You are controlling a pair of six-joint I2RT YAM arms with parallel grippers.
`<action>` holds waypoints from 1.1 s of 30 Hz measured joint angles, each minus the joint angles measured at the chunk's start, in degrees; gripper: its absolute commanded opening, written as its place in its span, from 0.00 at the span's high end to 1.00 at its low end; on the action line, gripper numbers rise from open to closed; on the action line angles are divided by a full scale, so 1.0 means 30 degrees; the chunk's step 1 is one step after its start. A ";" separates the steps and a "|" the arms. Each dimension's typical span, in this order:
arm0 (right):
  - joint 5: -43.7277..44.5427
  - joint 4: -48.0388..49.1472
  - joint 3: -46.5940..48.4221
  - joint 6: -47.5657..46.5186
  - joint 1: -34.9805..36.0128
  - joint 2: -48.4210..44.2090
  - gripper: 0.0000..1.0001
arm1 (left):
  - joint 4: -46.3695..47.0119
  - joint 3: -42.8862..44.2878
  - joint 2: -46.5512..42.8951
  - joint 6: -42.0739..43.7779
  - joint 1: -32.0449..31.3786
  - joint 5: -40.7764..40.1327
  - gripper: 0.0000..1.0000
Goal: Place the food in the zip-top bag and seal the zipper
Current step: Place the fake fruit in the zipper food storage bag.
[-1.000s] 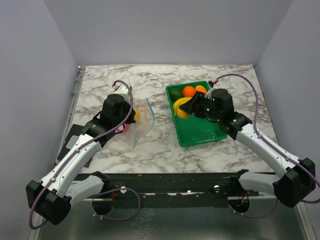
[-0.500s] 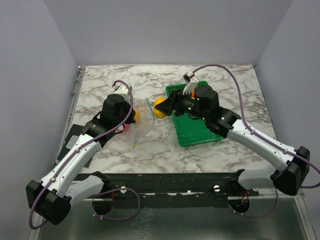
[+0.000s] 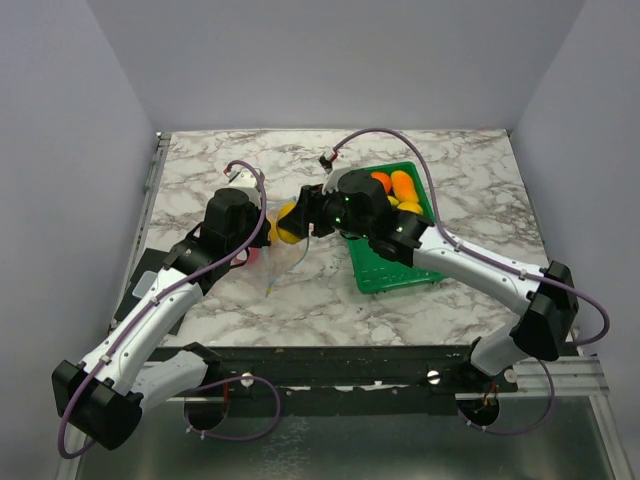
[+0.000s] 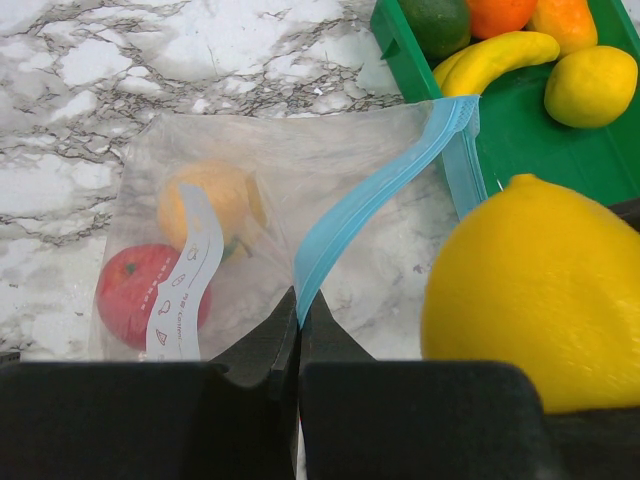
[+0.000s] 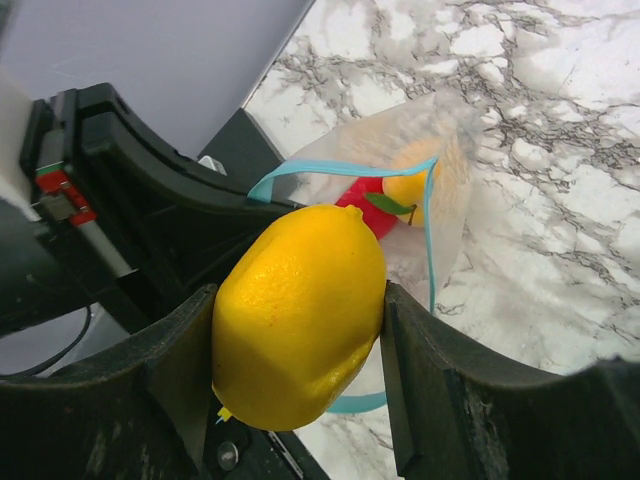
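The clear zip-top bag (image 4: 270, 170) lies on the marble with an orange (image 4: 205, 200) and a red piece (image 4: 135, 295) inside. My left gripper (image 4: 298, 318) is shut on the light blue zipper (image 4: 380, 190), lifting one lip so the mouth gapes. My right gripper (image 5: 300, 320) is shut on a yellow lemon (image 5: 300, 310) and holds it right at the bag's open mouth (image 5: 430, 170). Seen from above, the lemon (image 3: 288, 225) hangs between the two wrists, over the bag (image 3: 285, 250). It fills the right side of the left wrist view (image 4: 530, 290).
The green tray (image 3: 395, 265) stands right of the bag. It holds a banana (image 4: 495, 58), another lemon (image 4: 590, 85), a dark green piece (image 4: 440, 22) and oranges (image 3: 380, 181). Grey walls close in the table on three sides.
My right arm has lifted the lemon out of the green tray and swung it left to the bag's mouth. The left gripper has stayed shut on the zipper strip.
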 measured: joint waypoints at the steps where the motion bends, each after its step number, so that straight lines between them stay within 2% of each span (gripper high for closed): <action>1: 0.0095 0.0000 0.0087 0.0000 0.0029 0.0226 0.66 | 0.0000 0.0000 0.0000 0.0000 0.0000 0.0000 1.00; 4: 0.0452 -0.0015 0.0255 0.0000 0.0109 0.0882 0.63 | 0.0000 0.0000 0.0000 0.0000 0.0000 0.0000 1.00; 10: 0.1005 -0.0189 0.0255 0.0007 0.0284 0.2062 0.49 | 0.0000 0.0000 0.0000 0.0000 0.0000 0.0000 1.00; 15: 0.1086 -0.0495 0.0255 -0.0015 0.0466 0.2681 0.24 | 0.0000 0.0000 0.0000 0.0000 0.0000 0.0000 1.00; 19: 0.1086 -0.0532 0.0255 0.0029 0.0663 0.2710 0.12 | 0.0000 0.0000 0.0000 0.0000 0.0000 0.0000 1.00; 33: 0.1093 -0.0554 -0.0240 0.0073 0.0765 0.1494 0.10 | -0.0007 0.0000 0.0000 0.0000 0.0000 -0.0007 1.00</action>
